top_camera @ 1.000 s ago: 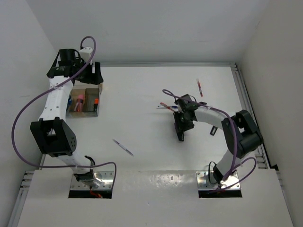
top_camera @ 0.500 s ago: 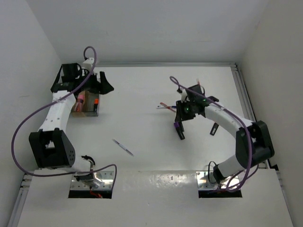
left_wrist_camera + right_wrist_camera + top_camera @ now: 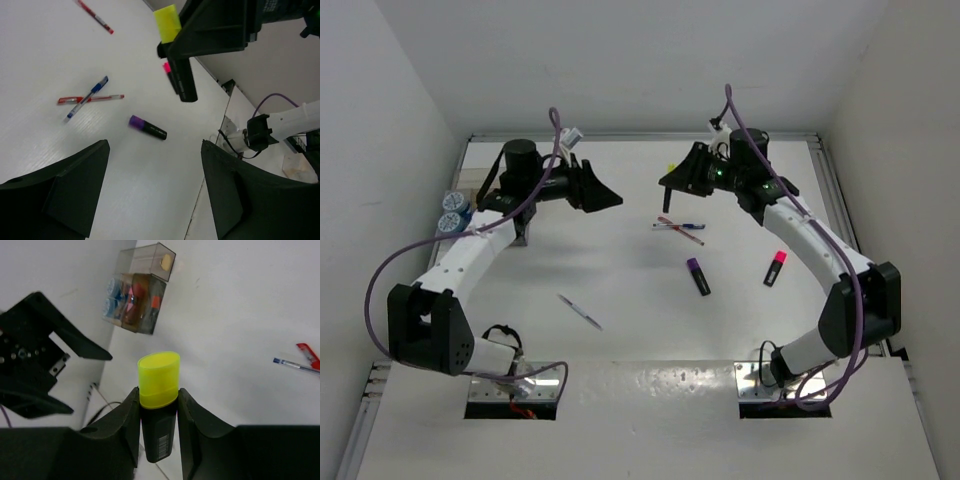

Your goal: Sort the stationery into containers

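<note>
A white surface point(image 3: 630, 345) is enclosed by pale walls. At its left edge an organiser box point(image 3: 141, 294) is seen, already filled with blue, pink and orange items. The left hand point(image 3: 596, 188) is held above the surface, fingers apart and empty. The right hand point(image 3: 670, 182) is raised mid-air, clamped on a yellow-capped highlighter point(image 3: 158, 374). A purple-capped highlighter point(image 3: 698, 276) and a pink-capped highlighter point(image 3: 775, 268) are left lying apart. Crossed red and blue pens point(image 3: 680, 228) and a silver pen point(image 3: 580, 311) are scattered nearby.
</note>
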Robot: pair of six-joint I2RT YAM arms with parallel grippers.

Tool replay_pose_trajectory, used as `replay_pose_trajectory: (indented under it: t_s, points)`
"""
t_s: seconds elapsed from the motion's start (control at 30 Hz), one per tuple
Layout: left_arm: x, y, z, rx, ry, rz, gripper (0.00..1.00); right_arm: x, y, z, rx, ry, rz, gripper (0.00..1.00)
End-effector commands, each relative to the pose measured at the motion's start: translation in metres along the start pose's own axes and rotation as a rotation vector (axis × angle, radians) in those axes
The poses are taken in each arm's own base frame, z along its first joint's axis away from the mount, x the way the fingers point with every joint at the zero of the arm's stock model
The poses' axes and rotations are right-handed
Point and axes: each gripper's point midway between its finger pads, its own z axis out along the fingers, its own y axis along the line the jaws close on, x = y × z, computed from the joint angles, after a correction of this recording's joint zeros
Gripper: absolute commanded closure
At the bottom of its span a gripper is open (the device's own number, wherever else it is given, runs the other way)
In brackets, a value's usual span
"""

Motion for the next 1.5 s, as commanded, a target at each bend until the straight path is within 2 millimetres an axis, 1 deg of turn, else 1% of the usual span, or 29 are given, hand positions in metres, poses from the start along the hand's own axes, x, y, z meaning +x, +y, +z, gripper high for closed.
replay_pose_trajectory:
  t_s: [0.0, 0.03, 0.07, 0.1, 0.13, 0.17, 0.2, 0.3, 0.33, 0.37, 0.43, 0.47, 0.5, 0.7, 0.8, 0.9, 1.03, 1.17, 1.3, 1.33, 1.37, 1.43, 1.47]
  points:
    - [-0.031, -0.021, 0.011, 0.017, -0.056, 0.069, 0.20, -0.024, 0.029, 0.004, -0.041, -0.060, 0.144, 1.00]
    - [-0.027, -0.016, 0.014, -0.020, -0.046, 0.052, 0.22, -0.021, 0.032, 0.006, -0.019, -0.055, 0.141, 1.00]
    - [-0.026, -0.022, 0.019, -0.026, -0.031, 0.066, 0.22, -0.023, 0.026, 0.009, 0.026, -0.068, 0.143, 1.00]
    - [-0.027, -0.022, 0.022, -0.037, -0.026, 0.117, 0.23, -0.028, 0.032, 0.009, 0.031, -0.078, 0.138, 1.00]
    - [-0.026, -0.024, 0.029, -0.066, -0.019, 0.140, 0.23, -0.020, 0.031, 0.010, 0.056, -0.056, 0.144, 1.00]
    - [-0.028, -0.025, 0.031, -0.074, -0.017, 0.170, 0.24, -0.022, 0.029, 0.012, 0.084, -0.071, 0.142, 1.00]
    - [-0.025, -0.023, 0.036, -0.092, -0.010, 0.169, 0.24, -0.018, 0.032, 0.013, 0.091, -0.061, 0.141, 1.00]
    - [-0.024, -0.019, 0.041, -0.130, 0.001, 0.167, 0.23, -0.015, 0.033, 0.017, 0.100, -0.056, 0.159, 1.00]
    - [-0.022, -0.011, 0.044, -0.163, 0.008, 0.167, 0.23, -0.013, 0.034, 0.019, 0.102, -0.052, 0.158, 1.00]
    - [-0.025, -0.010, 0.044, -0.172, 0.011, 0.179, 0.23, -0.014, 0.037, 0.019, 0.102, -0.056, 0.148, 1.00]
    - [-0.024, -0.007, 0.049, -0.180, 0.021, 0.185, 0.23, -0.011, 0.039, 0.023, 0.115, -0.055, 0.133, 1.00]
    - [-0.025, -0.006, 0.050, -0.184, 0.024, 0.191, 0.22, -0.013, 0.041, 0.023, 0.118, -0.059, 0.121, 1.00]
    - [-0.028, -0.009, 0.051, -0.178, 0.021, 0.197, 0.23, -0.009, 0.039, 0.026, 0.136, -0.052, 0.116, 1.00]
    - [-0.014, -0.012, 0.065, -0.149, 0.055, 0.181, 0.23, -0.009, 0.044, 0.033, 0.148, -0.052, 0.103, 1.00]
    - [-0.012, -0.015, 0.066, -0.127, 0.050, 0.175, 0.24, -0.006, 0.043, 0.036, 0.151, -0.047, 0.102, 1.00]
    - [-0.010, -0.016, 0.063, -0.128, 0.053, 0.176, 0.24, -0.001, 0.036, 0.035, 0.167, -0.036, 0.091, 1.00]
    - [-0.009, -0.018, 0.063, -0.118, 0.051, 0.170, 0.25, 0.000, 0.033, 0.035, 0.174, -0.039, 0.094, 1.00]
    - [-0.004, -0.012, 0.066, -0.135, 0.055, 0.139, 0.26, -0.005, 0.044, 0.037, 0.149, -0.049, 0.110, 1.00]
    - [-0.005, -0.007, 0.070, -0.144, 0.053, 0.132, 0.32, -0.005, 0.050, 0.040, 0.134, -0.045, 0.122, 1.00]
    - [-0.005, -0.006, 0.072, -0.142, 0.055, 0.127, 0.33, -0.002, 0.051, 0.041, 0.132, -0.037, 0.129, 1.00]
    - [-0.006, -0.006, 0.072, -0.141, 0.052, 0.130, 0.38, -0.001, 0.050, 0.042, 0.132, -0.033, 0.133, 1.00]
    - [-0.005, -0.005, 0.073, -0.145, 0.054, 0.127, 0.43, 0.002, 0.054, 0.042, 0.121, -0.024, 0.139, 1.00]
    - [-0.002, -0.002, 0.072, -0.151, 0.061, 0.122, 0.46, 0.002, 0.053, 0.043, 0.123, -0.022, 0.144, 1.00]
